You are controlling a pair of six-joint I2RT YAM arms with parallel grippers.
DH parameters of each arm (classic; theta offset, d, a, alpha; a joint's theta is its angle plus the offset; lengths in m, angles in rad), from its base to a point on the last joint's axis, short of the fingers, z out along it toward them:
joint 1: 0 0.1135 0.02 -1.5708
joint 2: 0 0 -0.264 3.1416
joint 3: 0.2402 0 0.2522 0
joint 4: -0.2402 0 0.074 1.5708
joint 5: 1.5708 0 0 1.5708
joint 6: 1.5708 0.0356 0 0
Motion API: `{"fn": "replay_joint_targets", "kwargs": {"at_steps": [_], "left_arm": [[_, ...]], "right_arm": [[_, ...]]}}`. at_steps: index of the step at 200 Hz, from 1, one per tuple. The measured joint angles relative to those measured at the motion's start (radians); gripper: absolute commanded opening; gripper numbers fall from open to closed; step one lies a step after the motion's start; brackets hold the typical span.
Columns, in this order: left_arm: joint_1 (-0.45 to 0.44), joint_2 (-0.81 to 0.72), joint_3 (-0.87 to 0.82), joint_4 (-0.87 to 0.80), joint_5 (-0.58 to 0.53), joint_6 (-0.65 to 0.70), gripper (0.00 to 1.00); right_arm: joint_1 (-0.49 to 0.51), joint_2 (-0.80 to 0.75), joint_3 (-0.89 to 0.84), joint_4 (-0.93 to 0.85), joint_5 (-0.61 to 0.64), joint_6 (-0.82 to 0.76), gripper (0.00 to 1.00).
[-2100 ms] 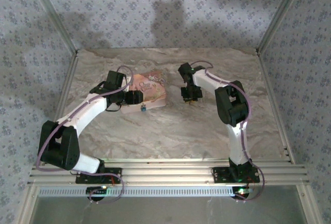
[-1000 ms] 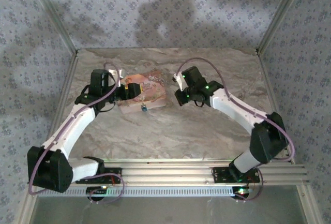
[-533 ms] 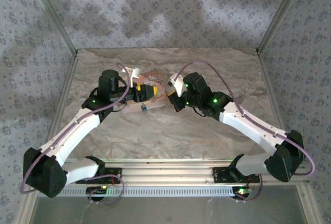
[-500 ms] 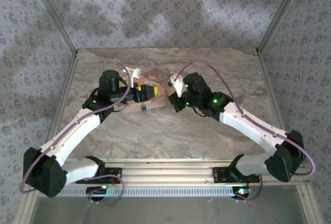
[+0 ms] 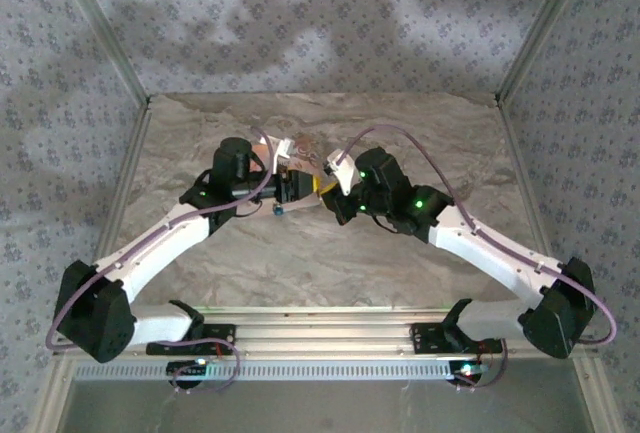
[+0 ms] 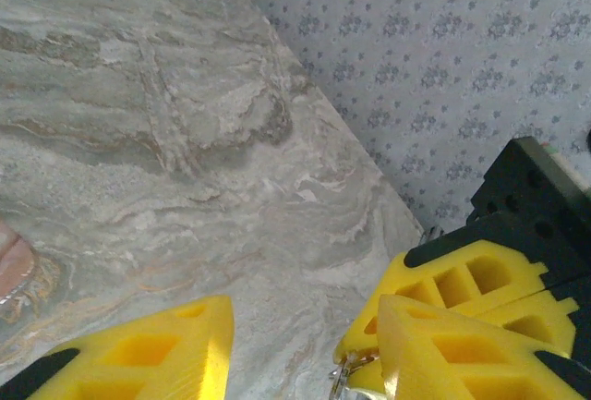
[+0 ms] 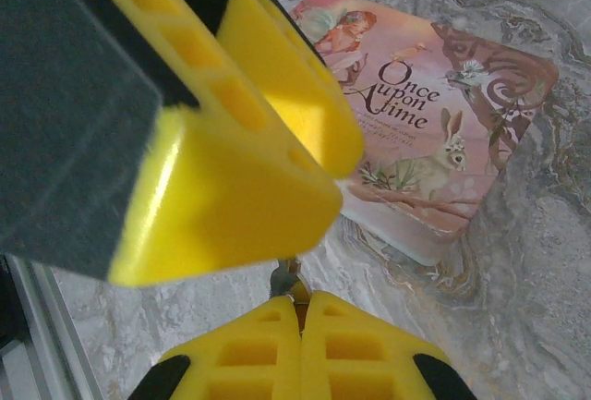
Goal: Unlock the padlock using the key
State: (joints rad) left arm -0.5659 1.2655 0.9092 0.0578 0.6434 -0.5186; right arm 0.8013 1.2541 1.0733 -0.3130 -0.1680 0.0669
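The tiny teal padlock (image 5: 278,210) lies on the marble table just in front of the pink box (image 5: 303,149). My right gripper (image 5: 329,195) is shut on the key (image 7: 286,280), whose small metal tip and ring (image 6: 343,381) poke out past the closed fingertips. My left gripper (image 5: 297,185) hovers over the box's front edge, nose to nose with the right one. It is open, and its yellow fingers (image 6: 148,354) stand apart over bare table. In the right wrist view the left fingers (image 7: 231,141) hang just above the key.
The pink "Once Upon a Time" box (image 7: 434,132) lies flat at the back middle of the table. Patterned walls (image 5: 320,13) and metal posts close in the back and sides. An aluminium rail (image 5: 320,338) runs along the near edge.
Both arms have swung inward until the grippers almost meet above the box's front edge. The left jaws have narrowed. The right gripper has closed on the key.
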Motion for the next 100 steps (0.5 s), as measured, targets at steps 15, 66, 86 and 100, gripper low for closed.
{"fn": "replay_joint_targets", "kwargs": {"at_steps": [15,66,86,100], "left_arm": [[-0.01,0.009,0.0,0.001,0.0,-0.001,0.41],[-0.02,0.021,0.0,0.007,0.0,-0.006,0.31],[-0.02,0.021,0.0,0.007,0.0,-0.006,0.28],[-0.02,0.021,0.0,0.007,0.0,-0.007,0.26]], "right_arm": [[0.0,-0.004,-0.008,0.009,-0.003,0.004,0.0],[0.0,-0.005,-0.024,0.016,-0.005,0.008,0.0],[0.0,-0.005,-0.029,0.018,-0.005,0.012,0.0],[0.0,-0.005,-0.029,0.019,-0.004,0.015,0.0]]}}
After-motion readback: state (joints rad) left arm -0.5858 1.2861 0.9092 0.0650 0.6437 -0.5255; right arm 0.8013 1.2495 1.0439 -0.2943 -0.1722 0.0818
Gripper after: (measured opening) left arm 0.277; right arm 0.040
